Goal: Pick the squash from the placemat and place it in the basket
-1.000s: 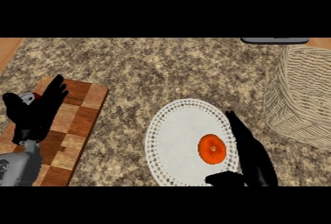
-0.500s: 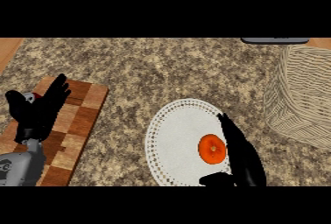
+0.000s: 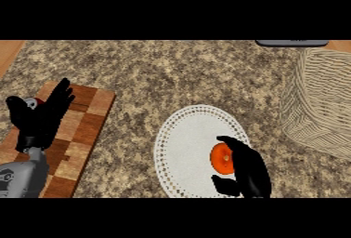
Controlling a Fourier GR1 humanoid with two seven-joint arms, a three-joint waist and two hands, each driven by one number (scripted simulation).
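Right hand (image 3: 248, 171): coming in from the lower edge of the head view, lying over the right part of the placemat, fingers reaching up along the right side of the squash and curving over its top, thumb sitting low at the left, just under the squash; closing round it but not yet wrapped, palm hiding the squash's right edge.
Squash (image 3: 221, 158): showing as an orange round with a paler centre, resting on the placemat right of its middle, touching the black fingers on its right side.
Placemat (image 3: 188, 139): lying flat on the counter as a white oval with a dotted lace rim, lower right portion being covered by the hand.
Basket (image 3: 322, 107): standing at the right edge of the view, pale woven wicker, well apart from the squash, near the placemat's upper right rim without touching it.
Counter (image 3: 171, 74): spreading under everything in speckled brown and beige stone.
Left hand (image 3: 41, 114): resting open at the left edge, fingers straight and pointing up, grasping nothing, hovering over the cutting board, with the grey forearm below it.
Cutting board (image 3: 86, 125): lying at the left, checkered in light and dark wood, partly hidden behind the left hand.
Dark object (image 3: 291, 42): peeking in at the top right edge, too cropped for naming.
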